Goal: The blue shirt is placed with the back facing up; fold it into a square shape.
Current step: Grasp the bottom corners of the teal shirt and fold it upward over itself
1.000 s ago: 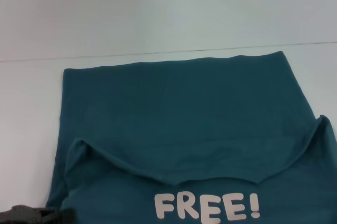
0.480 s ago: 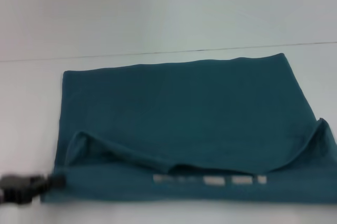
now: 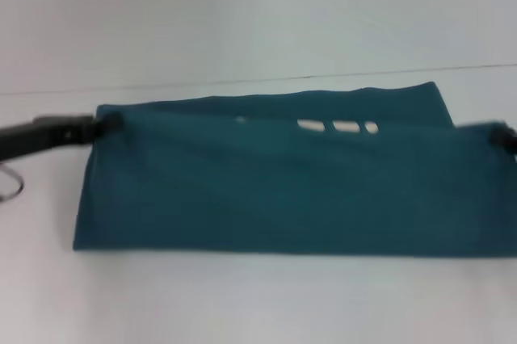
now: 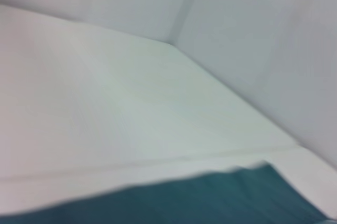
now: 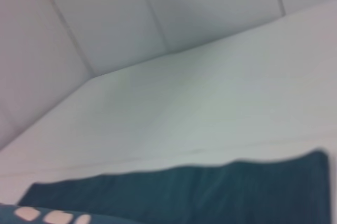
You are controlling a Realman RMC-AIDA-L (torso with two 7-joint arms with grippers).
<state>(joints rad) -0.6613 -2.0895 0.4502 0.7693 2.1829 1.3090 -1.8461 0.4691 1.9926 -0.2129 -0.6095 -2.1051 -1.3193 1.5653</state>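
Across the white table, spanning most of its width in the head view, lies the blue shirt, already reduced to a wide, shallow band. Near fold edge runs straight along the side closest to the robot; the upper layer stretches away from it toward the far hem, flat and taut. Judgement: the near portion is being carried over the far portion to halve the garment front to back, which is why the top layer looks pulled level rather than slack.

Far strip of the lower layer is not yet covered. Wrist views show the same thing: teal cloth low in each picture, bare table and pale wall panels beyond (neither shows its own fingers).

Left gripper sits at the upper layer's left corner, arm reaching in from the left edge. It appears clamped on that corner, since the cloth edge runs straight out from its tip. Right gripper is at the opposite corner, mostly cut off by the frame; the cloth peaks up to it, so it looks pinched on that corner too. Holding both corners level keeps the moving edge parallel to the hem.

Smallest detail: white letter fragments peek out just under the carried edge — printed side turned inward, plain side outward.
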